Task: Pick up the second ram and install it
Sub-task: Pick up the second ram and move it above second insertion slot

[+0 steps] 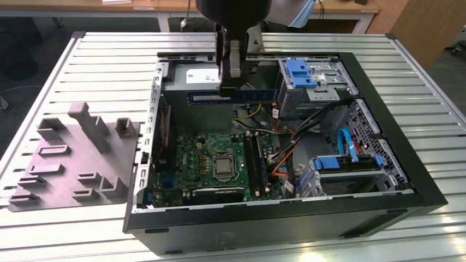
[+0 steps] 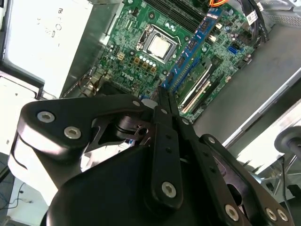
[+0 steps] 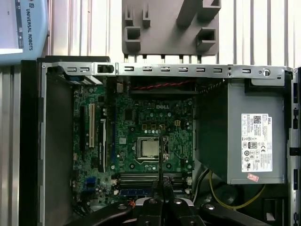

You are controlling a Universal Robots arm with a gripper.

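Open computer case [image 1: 418, 188] lies on its side on the slatted metal table [image 1: 407, 65]. A grey moulded fixture [image 1: 73, 158] sits beside the case toward the table edge at the exterior view's left

Gripper [image 1: 229, 90] hangs above the case interior, fingers pinched onto the second ram [image 1: 255, 96]. The strip is clear of the board, level and on its long edge. It is gripped near its middle

Ram sits over the end of the green motherboard [image 1: 207, 158] nearest the grey power supply [image 1: 191, 77], with the CPU [image 1: 222, 164] lower down in the case

Second wrist view: fingers [image 2: 165, 101] meet in a narrow point over the board. A blue module [image 2: 193, 42] is already seated in the black slots beside the CPU
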